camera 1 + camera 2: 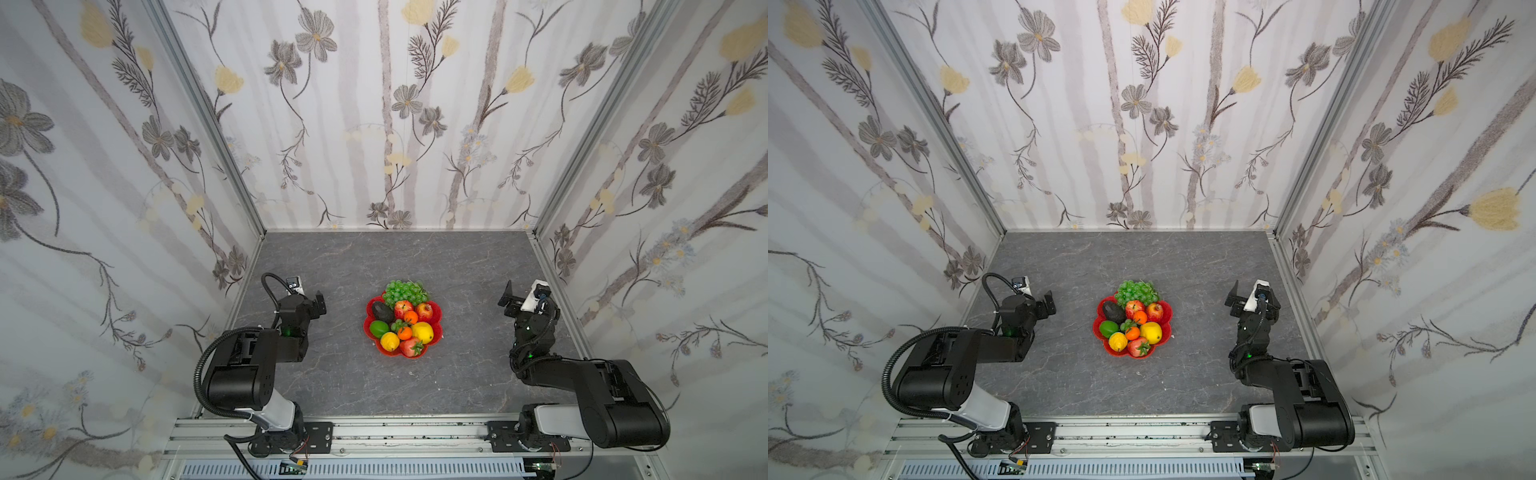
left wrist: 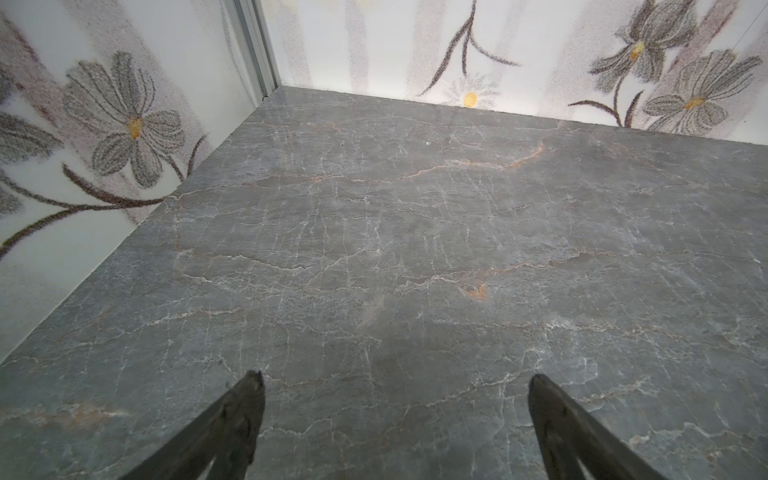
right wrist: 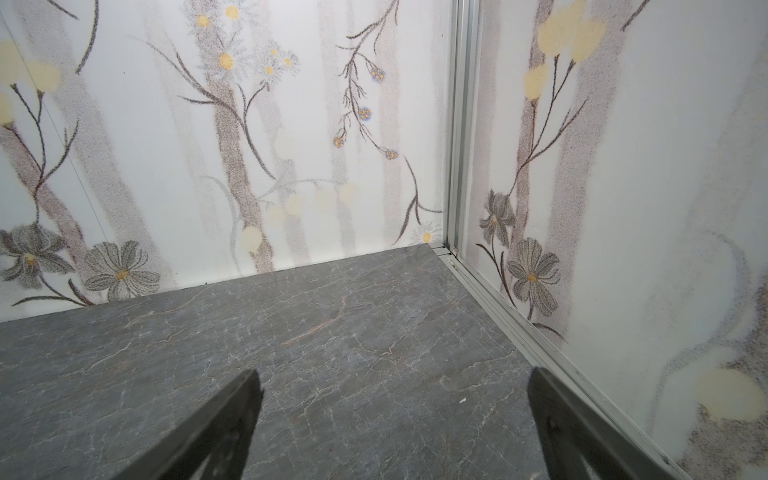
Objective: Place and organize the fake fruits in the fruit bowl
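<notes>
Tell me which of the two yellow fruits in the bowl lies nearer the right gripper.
The larger yellow fruit, on the right side of the fruit bowl toward the right gripper; the smaller yellow fruit sits farther left.

Glossy plastic fake fruits (image 1: 410, 317), glossy fruit bowl (image 1: 434, 311); the tabletop (image 1: 353, 386) looks matt, perhaps stone.

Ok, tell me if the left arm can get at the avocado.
Probably yes. The avocado sits at the bowl's left edge, facing the open, empty left gripper, with only bare table between. A lime and an apple crowd it, so gripping may be tight.
</notes>
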`<control>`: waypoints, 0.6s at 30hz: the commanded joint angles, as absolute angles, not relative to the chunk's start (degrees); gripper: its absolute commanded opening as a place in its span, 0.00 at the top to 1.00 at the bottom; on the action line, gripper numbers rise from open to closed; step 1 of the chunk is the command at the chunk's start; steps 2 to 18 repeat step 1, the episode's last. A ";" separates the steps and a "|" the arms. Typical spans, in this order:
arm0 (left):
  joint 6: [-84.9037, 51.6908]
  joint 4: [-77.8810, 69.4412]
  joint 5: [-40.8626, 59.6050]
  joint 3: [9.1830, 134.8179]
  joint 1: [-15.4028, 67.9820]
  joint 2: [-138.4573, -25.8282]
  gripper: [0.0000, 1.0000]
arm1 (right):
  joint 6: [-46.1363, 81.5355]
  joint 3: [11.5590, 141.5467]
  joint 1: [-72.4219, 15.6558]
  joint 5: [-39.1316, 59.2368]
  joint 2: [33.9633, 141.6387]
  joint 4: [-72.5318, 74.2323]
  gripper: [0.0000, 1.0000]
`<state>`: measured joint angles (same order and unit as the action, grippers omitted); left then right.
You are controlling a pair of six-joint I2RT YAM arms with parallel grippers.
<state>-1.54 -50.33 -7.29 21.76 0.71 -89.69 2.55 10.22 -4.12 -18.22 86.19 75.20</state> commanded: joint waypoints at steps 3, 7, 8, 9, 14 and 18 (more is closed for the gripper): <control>-1.84 -52.42 -7.20 22.11 0.70 -89.70 0.00 | 2.46 10.31 -4.18 -18.12 86.26 77.35 0.00; -1.84 -52.42 -7.20 22.11 0.70 -89.70 0.00 | 2.46 10.31 -4.18 -18.12 86.26 77.35 0.00; -1.84 -52.42 -7.20 22.11 0.70 -89.70 0.00 | 2.46 10.31 -4.18 -18.12 86.26 77.35 0.00; -1.84 -52.42 -7.20 22.11 0.70 -89.70 0.00 | 2.46 10.31 -4.18 -18.12 86.26 77.35 0.00; -1.84 -52.42 -7.20 22.11 0.70 -89.70 0.00 | 2.46 10.31 -4.18 -18.12 86.26 77.35 0.00; -1.84 -52.42 -7.20 22.11 0.70 -89.70 0.00 | 2.46 10.31 -4.18 -18.12 86.26 77.35 0.00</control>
